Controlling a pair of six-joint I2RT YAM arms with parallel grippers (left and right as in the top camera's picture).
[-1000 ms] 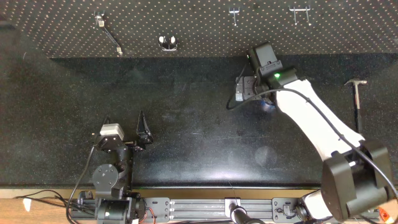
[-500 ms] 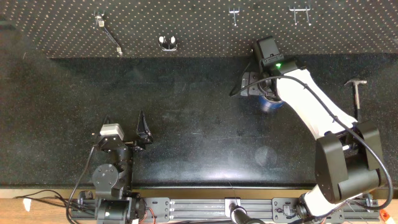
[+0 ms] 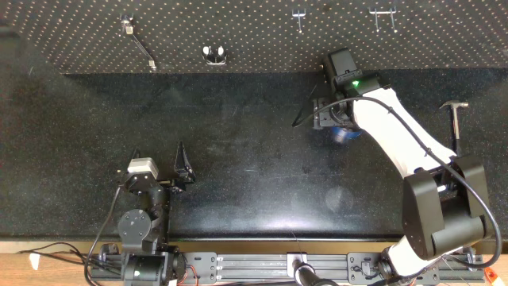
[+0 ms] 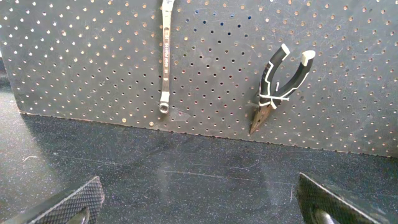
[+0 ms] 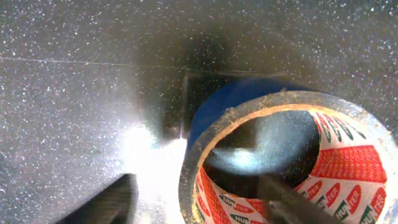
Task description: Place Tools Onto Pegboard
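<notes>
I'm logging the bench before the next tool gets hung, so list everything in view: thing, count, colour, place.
pegboard: one, dark, along the table's far edge
wrench: one, silver, hanging on the pegboard
pliers: one, black and white handles, hanging on the pegboard beside the wrench
hooks: two sets, metal, bare, on the pegboard's right part
tape roll: one, blue outside, lying flat on the table near the pegboard
hammer: one, dark handle, lying on the table at the right
table: one, black
left gripper: open, low over the table, facing the pegboard
right gripper: open, one finger inside the tape roll, one outside
</notes>
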